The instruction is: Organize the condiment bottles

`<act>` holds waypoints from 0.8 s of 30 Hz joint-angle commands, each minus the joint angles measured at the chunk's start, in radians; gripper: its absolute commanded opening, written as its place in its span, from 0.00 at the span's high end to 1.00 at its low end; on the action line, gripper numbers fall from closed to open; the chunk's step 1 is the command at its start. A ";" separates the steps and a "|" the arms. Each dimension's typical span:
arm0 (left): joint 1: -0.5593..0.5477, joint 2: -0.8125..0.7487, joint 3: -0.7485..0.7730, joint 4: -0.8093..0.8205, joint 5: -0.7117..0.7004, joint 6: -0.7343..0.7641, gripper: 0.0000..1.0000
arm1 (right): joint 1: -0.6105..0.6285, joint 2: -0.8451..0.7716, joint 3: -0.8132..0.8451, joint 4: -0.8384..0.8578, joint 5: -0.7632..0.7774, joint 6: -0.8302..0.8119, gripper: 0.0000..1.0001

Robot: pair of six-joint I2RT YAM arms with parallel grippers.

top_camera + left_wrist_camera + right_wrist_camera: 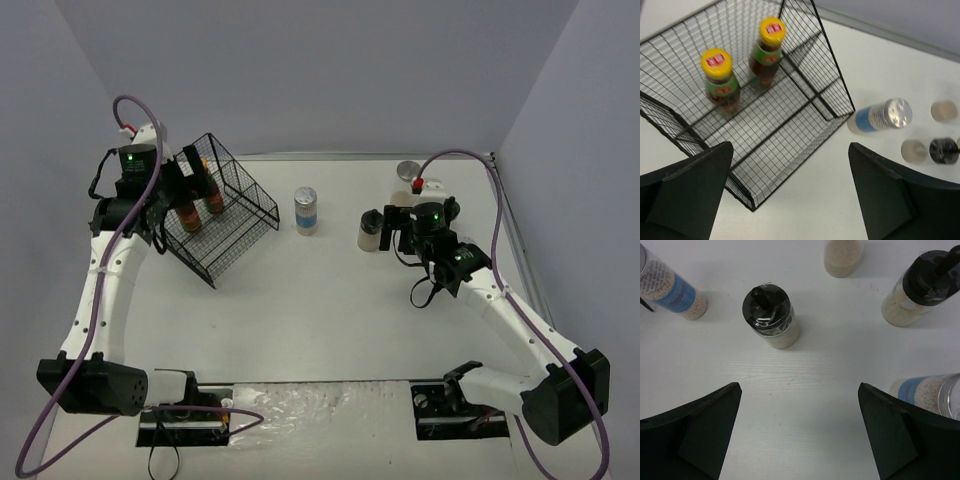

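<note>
Two dark red sauce bottles with yellow caps stand upright inside the black wire basket at the far left of the table. My left gripper hovers open just above that basket, holding nothing. A blue-labelled jar with a silver lid stands alone mid-table. My right gripper is open and empty over bare table. Just beyond it stands a black-capped shaker, with a second shaker to the right. Blue-labelled jars stand at either side.
A pale jar stands farther back, and a silver-lidded one is near the far right corner. The basket is tilted with its open side up. White walls enclose the table on three sides.
</note>
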 commanded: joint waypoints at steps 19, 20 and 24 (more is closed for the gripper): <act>-0.469 0.409 0.157 0.284 -0.031 0.166 0.03 | -0.044 -0.107 0.029 0.033 -0.158 -0.078 0.00; -0.470 0.430 0.174 0.284 -0.039 0.162 0.03 | -0.044 -0.112 0.028 0.031 -0.166 -0.083 0.00; -0.475 0.554 0.256 0.294 -0.047 0.145 0.03 | -0.044 -0.129 0.019 0.031 -0.201 -0.087 0.00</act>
